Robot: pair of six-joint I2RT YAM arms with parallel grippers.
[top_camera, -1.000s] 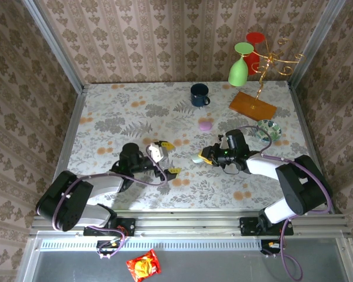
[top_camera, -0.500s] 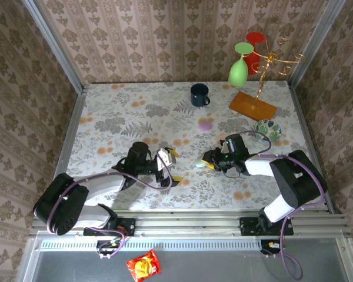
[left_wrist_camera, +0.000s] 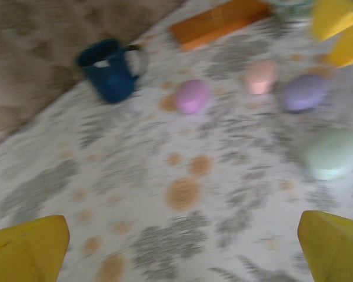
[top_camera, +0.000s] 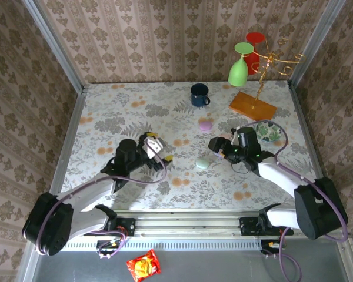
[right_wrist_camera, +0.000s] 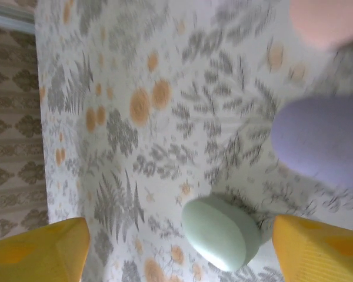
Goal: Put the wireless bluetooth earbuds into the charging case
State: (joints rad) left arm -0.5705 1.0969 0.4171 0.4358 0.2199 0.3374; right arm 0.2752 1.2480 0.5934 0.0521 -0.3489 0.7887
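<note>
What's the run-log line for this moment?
left end effector: open, empty | right end effector: open, pale green egg-shaped plastic pebble clear of its fingers, untouched | pebble: resting on floral table

Your left wrist view is smeared throughout: the mug [left_wrist_camera: 112, 76] and the pebbles [left_wrist_camera: 192, 96] beyond it have soft outlines, and you cannot make out a seam or lid on any. The left gripper [left_wrist_camera: 176, 252] has its yellow fingertips [left_wrist_camera: 26, 249] clipped by the bottom corners, and the orange board [left_wrist_camera: 220, 20] runs off the top edge. In the right wrist view the pink pebble [right_wrist_camera: 329, 20] is cut by the top edge and the purple pebble [right_wrist_camera: 320, 147] by the right edge, both blurred. From above, the right arm [top_camera: 270, 167] covers part of the bowl [top_camera: 269, 132].
</note>
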